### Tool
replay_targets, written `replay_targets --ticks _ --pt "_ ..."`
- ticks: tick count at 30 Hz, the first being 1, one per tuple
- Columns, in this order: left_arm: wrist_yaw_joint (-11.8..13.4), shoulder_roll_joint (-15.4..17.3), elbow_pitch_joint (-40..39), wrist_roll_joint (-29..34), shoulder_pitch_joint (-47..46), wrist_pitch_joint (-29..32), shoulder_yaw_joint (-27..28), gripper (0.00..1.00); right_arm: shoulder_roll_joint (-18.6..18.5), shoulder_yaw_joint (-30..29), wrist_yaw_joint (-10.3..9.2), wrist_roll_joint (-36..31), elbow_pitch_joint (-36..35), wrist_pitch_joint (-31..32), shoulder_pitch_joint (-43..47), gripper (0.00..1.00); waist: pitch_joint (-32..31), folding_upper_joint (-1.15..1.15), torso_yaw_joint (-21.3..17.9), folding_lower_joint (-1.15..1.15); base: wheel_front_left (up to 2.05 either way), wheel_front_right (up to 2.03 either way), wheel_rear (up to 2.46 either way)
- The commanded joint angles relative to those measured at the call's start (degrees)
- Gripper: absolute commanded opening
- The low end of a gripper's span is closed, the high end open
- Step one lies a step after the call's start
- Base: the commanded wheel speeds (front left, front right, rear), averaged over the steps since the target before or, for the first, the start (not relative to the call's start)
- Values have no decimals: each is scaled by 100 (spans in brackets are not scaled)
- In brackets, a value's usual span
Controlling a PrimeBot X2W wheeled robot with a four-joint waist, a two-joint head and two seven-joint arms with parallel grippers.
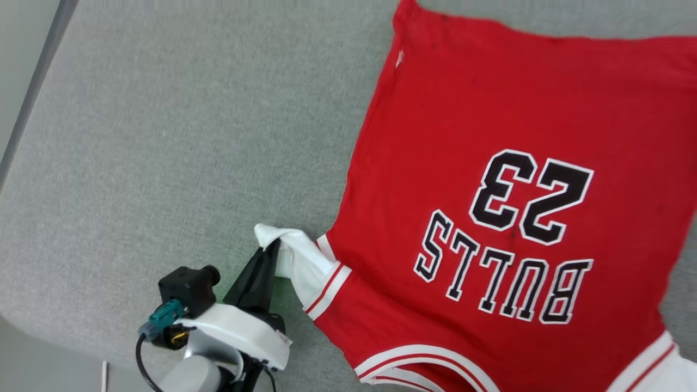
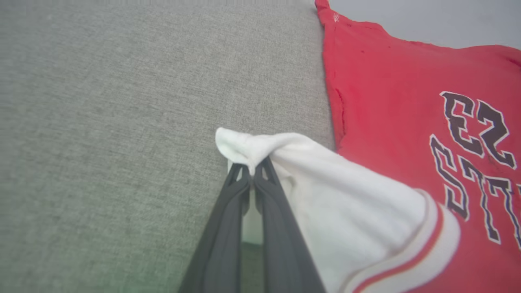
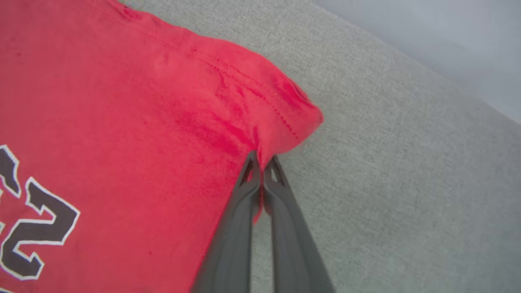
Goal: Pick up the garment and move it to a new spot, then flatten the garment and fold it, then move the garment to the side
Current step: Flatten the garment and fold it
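Observation:
The garment [image 1: 490, 163], a red jersey T-shirt with black "BULLS 23" lettering face up, lies spread on a grey fabric surface [image 1: 163, 136]. Its white sleeve [image 1: 297, 256] with red-and-white trim sticks out at the lower left. My left gripper [image 1: 272, 247] is shut on the tip of that sleeve; in the left wrist view the white cloth [image 2: 260, 148] bunches over the left gripper [image 2: 254, 171]. In the right wrist view my right gripper [image 3: 262, 162] is shut on the red hem corner [image 3: 285, 122] of the garment, near its side edge.
The grey surface's left edge [image 1: 32, 92] runs diagonally at the far left, with paler floor beyond. Its near edge curves past my left wrist [image 1: 228, 332]. Open grey fabric stretches left of the garment. A pale wall or floor [image 3: 447, 32] lies past the far edge.

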Motion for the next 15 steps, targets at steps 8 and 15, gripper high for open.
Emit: replay_targets --ticks 8,15 --pt "230 303 -144 -123 522 103 144 0 -385 40 -6 477 -476 -756 1155 0 -887 0 -569 0 0 0 0" --pt "390 497 -264 -169 834 193 225 0 -541 -167 -6 691 -903 -1166 2238 0 -1267 0 -869 0 0 0 0"
